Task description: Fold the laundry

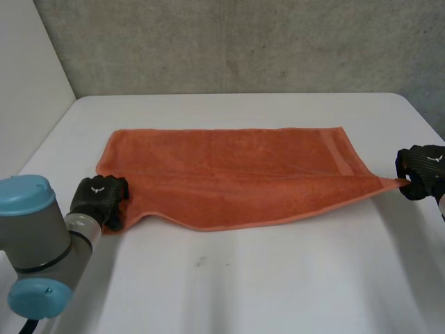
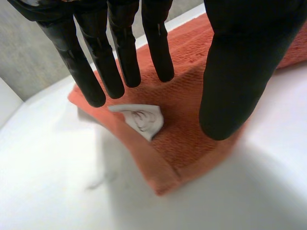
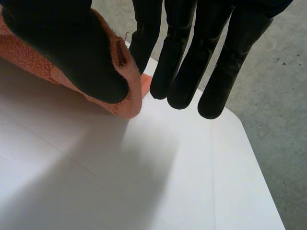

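An orange towel (image 1: 229,177) lies spread across the middle of the white table (image 1: 278,278), its long sides parallel to the near edge. By the table's right edge, the right hand (image 1: 423,170) pinches the towel's near right corner between thumb and finger, lifted to a point. The left hand (image 1: 101,198) hangs over the near left corner, fingers straight, gripping nothing, a white label (image 2: 141,120) beneath its fingertips.

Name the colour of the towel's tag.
White tag on the towel, clearest in left wrist view.
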